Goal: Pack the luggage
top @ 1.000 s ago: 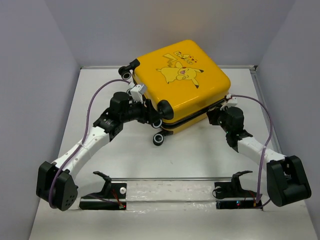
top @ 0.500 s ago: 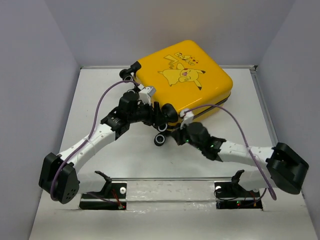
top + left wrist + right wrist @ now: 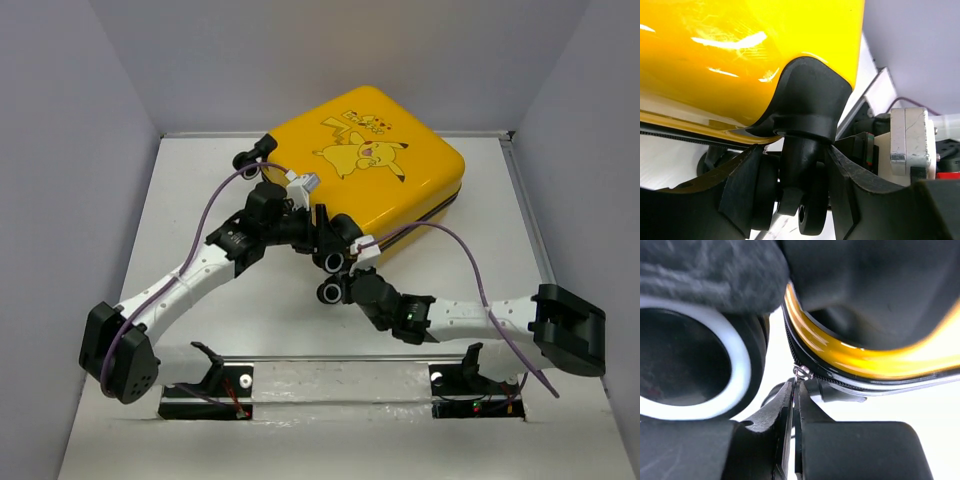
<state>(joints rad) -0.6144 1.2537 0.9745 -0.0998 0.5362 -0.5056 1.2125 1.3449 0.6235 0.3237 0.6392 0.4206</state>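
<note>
The yellow luggage (image 3: 385,165) with the Pikachu cartoon lies closed at the back of the table, shell up. My left gripper (image 3: 322,237) is shut on a black wheel at its near left corner. In the left wrist view the wheel (image 3: 805,200) sits between my two fingers, under the black corner trim (image 3: 810,100) and yellow shell (image 3: 740,55). My right gripper (image 3: 352,283) is at the same corner, lower down. In the right wrist view it (image 3: 794,390) is shut on the small metal zipper pull (image 3: 801,373) of the zipper line under the yellow shell (image 3: 865,357).
Another wheel (image 3: 331,292) with a white ring is beside my right gripper and fills the left of the right wrist view (image 3: 690,365). A third wheel (image 3: 245,160) sticks out at the back left. Grey walls enclose the table on three sides. A metal rail (image 3: 340,360) runs along the near edge.
My right arm has swept from the luggage's right side round its front to the near left corner. The luggage has shifted slightly forward. My left gripper has kept its hold on the wheel.
</note>
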